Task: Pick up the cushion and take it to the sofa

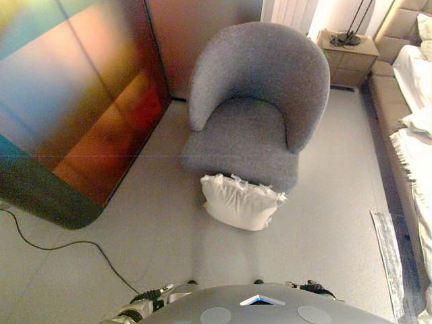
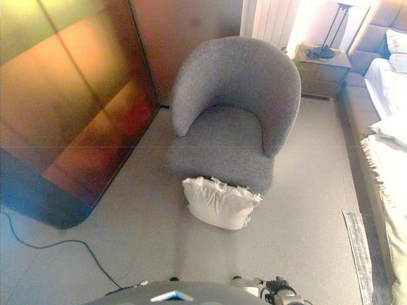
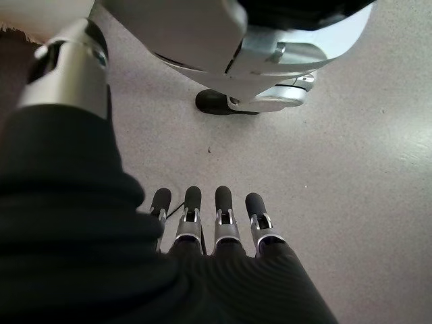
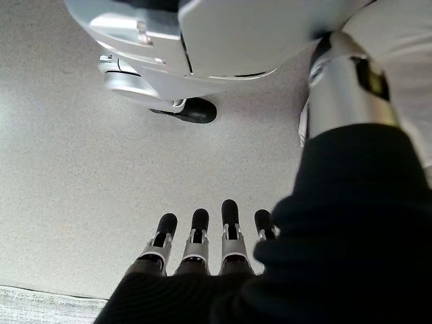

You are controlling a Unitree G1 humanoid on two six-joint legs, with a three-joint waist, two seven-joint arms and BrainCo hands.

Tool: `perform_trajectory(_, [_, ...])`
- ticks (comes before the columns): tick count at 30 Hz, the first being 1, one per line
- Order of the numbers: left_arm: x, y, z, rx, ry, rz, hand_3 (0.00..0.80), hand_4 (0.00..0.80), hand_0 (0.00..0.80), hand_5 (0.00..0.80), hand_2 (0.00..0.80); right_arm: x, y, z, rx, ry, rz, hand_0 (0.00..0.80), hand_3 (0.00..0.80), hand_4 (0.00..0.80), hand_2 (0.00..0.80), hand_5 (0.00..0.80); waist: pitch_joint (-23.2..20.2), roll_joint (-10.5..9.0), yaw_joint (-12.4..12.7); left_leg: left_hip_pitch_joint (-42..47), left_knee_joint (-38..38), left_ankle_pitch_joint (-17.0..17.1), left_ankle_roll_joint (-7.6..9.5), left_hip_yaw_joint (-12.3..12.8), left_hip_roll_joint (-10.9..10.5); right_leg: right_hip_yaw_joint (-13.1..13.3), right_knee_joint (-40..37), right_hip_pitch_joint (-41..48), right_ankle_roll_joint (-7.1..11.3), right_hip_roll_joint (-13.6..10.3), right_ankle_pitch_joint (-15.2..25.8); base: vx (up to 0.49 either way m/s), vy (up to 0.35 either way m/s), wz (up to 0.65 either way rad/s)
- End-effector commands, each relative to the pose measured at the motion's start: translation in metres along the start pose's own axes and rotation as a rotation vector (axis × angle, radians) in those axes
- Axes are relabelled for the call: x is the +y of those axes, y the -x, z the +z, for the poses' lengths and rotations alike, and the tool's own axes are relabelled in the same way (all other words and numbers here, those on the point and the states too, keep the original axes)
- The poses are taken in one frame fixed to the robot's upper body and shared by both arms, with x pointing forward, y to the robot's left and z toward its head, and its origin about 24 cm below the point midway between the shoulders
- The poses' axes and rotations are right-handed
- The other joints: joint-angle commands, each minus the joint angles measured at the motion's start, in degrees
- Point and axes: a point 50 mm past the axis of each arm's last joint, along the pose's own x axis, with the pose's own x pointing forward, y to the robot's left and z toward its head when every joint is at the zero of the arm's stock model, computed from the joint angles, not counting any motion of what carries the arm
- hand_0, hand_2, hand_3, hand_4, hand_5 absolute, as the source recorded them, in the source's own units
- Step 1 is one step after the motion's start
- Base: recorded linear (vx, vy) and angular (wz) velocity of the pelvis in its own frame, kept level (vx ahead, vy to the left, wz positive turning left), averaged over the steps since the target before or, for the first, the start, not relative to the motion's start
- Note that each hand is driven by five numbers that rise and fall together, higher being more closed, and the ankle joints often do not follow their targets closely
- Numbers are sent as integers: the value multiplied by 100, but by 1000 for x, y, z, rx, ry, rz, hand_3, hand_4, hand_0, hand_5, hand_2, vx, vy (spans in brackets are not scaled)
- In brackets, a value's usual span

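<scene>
A white cushion (image 1: 239, 202) with a frilled edge lies on the grey floor, leaning against the front of a grey round-backed armchair (image 1: 250, 128). It is straight ahead of me, a step or so away. Both arms hang at my sides, far from the cushion. My left hand (image 3: 202, 223) is open, its straight fingers pointing down at bare floor. The right hand (image 4: 202, 243) is open in the same way, with nothing in it.
A large glossy red-brown panel (image 1: 74, 101) stands along the left. A bed (image 1: 415, 135) with white covers runs along the right, with a wooden nightstand (image 1: 347, 50) and lamp behind it. A grey woven rug lies on the floor at right.
</scene>
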Motion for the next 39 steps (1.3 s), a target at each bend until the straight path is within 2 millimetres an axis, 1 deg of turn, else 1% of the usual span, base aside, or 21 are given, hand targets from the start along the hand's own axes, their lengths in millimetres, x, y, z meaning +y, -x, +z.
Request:
perform_trajectory(1, [-3,1,16,-24,38,10,0,0,0,0,0,6,0,21,-56,14,-9,0,0,0,0,0,180,-170,-36,20,-3,-515,444,149,-393,-73,26,-37,-41,179,-191,0,0,0])
perform_trajectory(14, [-2,0,14,-15,33,21,0,0,0,0,0,6,0,19,-56,26,-7,0,0,0,0,0,164,-155,-64,44,-3,-513,425,173,-368,-84,26,-7,-50,187,-216,0,0,0])
perform_trajectory(16, [-2,1,14,-15,31,32,0,0,0,0,0,7,0,19,-52,31,-5,0,0,0,0,0,181,-163,-111,67,-3,-525,433,196,-367,-52,26,15,-64,215,-223,54,-43,0])
perform_trajectory(22, [-2,1,16,-21,33,34,0,0,0,0,0,7,0,21,-61,31,-7,0,0,0,0,0,278,-182,-123,96,80,-505,447,194,-346,56,113,0,-149,275,-272,14,-65,-1])
perform_trajectory(25, [-3,1,20,-37,40,29,0,0,0,0,0,6,0,25,-71,31,-8,0,0,0,0,0,358,-271,-110,-160,859,-692,414,187,-327,57,316,-89,-247,228,-316,-19,-104,-2])
perform_trajectory(26, [-4,1,23,-48,44,23,0,0,0,0,0,3,0,29,-81,31,-14,0,0,0,0,0,431,-355,-98,-397,1501,-833,425,217,-322,33,474,-169,-321,169,-360,-46,-120,-2])
perform_trajectory(27, [-5,2,25,-56,48,17,0,0,0,0,0,0,-1,32,-89,27,-24,0,0,0,0,0,516,-409,-69,-705,2119,-752,408,169,-285,24,595,-233,-412,143,-394,-49,-113,-2])
perform_trajectory(28, [-6,2,26,-58,52,15,0,0,0,0,0,-1,-1,33,-93,25,-29,0,0,0,0,0,552,-421,-61,-881,2421,-681,391,127,-258,22,648,-268,-455,146,-404,-53,-100,-5])
perform_trajectory(29, [-7,2,27,-64,62,2,0,0,0,0,0,-5,-1,37,-103,25,-38,0,0,0,0,0,673,-456,-26,-1258,3102,-489,368,74,-217,60,757,-304,-548,143,-409,-31,-63,-10])
perform_trajectory(30, [-8,2,27,-63,65,-5,0,0,0,0,0,-8,-1,40,-109,27,-40,0,0,0,0,0,723,-448,-9,-1432,3322,-431,368,42,-197,87,814,-320,-585,160,-423,5,-35,-20])
perform_trajectory(31, [-8,2,26,-58,74,-7,0,0,0,0,0,-10,-1,42,-114,34,-39,0,0,0,0,0,789,-431,38,-1624,3363,-343,368,-18,-210,160,858,-284,-598,194,-459,49,11,-26])
perform_trajectory(32, [-8,2,25,-56,80,-7,0,0,0,0,0,-11,-1,43,-116,38,-39,0,0,0,0,0,823,-418,63,-1680,3310,-320,370,-38,-223,199,859,-243,-590,212,-482,123,42,-28])
perform_trajectory(33, [-7,1,23,-49,95,-7,0,0,0,0,0,-12,-1,43,-116,50,-40,0,0,0,0,0,858,-383,122,-1734,3018,-264,357,-71,-249,288,835,-147,-565,257,-548,181,68,-32])
perform_trajectory(36, [-5,1,19,-40,104,-7,0,0,0,0,0,-14,-2,43,-105,66,-46,0,0,0,0,0,873,-256,262,-1668,1801,72,218,-183,-198,442,684,177,-500,413,-724,292,100,-23])
perform_trajectory(37, [-5,1,15,-31,103,-9,0,0,0,0,0,-16,-2,41,-98,68,-48,0,0,0,0,0,836,-193,342,-1696,1190,289,129,-350,-124,537,584,371,-478,490,-803,372,102,-15])
perform_trajectory(38, [-5,0,12,-25,99,-7,0,0,0,0,0,-17,-3,40,-95,66,-50,0,0,0,0,0,833,-167,393,-1679,837,459,74,-469,-83,606,523,521,-470,523,-853,444,113,-16])
perform_trajectory(39, [-5,0,8,-16,99,-6,0,0,0,0,0,-17,-3,39,-93,69,-49,0,0,0,0,0,824,-144,451,-1669,436,660,10,-611,-23,739,449,725,-463,556,-926,382,102,-15])
